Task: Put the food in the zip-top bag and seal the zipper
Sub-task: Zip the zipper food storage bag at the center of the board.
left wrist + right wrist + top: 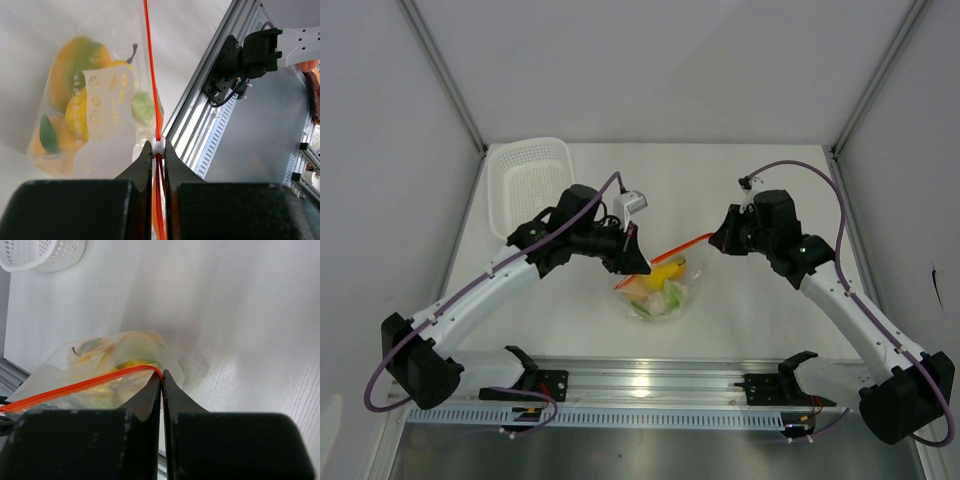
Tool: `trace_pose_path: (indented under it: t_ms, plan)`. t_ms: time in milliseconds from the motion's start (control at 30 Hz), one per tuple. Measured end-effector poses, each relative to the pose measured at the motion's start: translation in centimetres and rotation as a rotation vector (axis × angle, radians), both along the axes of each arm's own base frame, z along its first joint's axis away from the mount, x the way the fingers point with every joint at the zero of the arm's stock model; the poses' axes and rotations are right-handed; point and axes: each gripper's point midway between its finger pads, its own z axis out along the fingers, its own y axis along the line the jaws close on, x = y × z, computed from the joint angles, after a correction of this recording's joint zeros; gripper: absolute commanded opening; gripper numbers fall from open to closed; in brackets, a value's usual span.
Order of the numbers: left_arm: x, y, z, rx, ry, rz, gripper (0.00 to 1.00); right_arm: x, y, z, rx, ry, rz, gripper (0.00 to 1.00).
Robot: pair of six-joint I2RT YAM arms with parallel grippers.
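Note:
The clear zip-top bag (660,292) hangs between my two grippers above the table, with the food inside: an orange fruit (75,65), a yellow pear-shaped fruit (80,112) and a green piece (143,107). The orange-red zipper (682,244) stretches taut between the grippers. My left gripper (632,262) is shut on the zipper strip at its white slider (158,145). My right gripper (717,240) is shut on the other end of the zipper (100,380), where the strip meets its fingertips (155,385).
A white mesh basket (527,180) stands at the back left, also in the right wrist view (40,252). The aluminium rail (650,385) with the arm bases runs along the near edge. Grey walls enclose the table on three sides.

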Motion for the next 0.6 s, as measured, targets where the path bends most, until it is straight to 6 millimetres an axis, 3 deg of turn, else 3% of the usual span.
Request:
trace_pose_path:
  t_ms: [233, 500, 567, 600]
  plan:
    - [-1.1, 1.9, 0.0, 0.034, -0.022, 0.039, 0.06, 0.3, -1.8, -0.2, -0.033, 0.002, -0.067, 0.00]
    - [-2.2, 4.2, -0.5, 0.078, -0.045, 0.097, 0.10, 0.3, -2.4, -0.3, -0.046, 0.006, -0.088, 0.00]
    - [-2.1, 4.6, -0.6, 0.089, -0.055, 0.115, 0.24, 0.2, -2.5, -0.3, -0.048, 0.008, -0.092, 0.00]
    - [-1.9, 4.8, -0.6, 0.098, -0.062, 0.129, 0.40, 0.3, -2.6, -0.3, -0.054, 0.006, -0.100, 0.00]
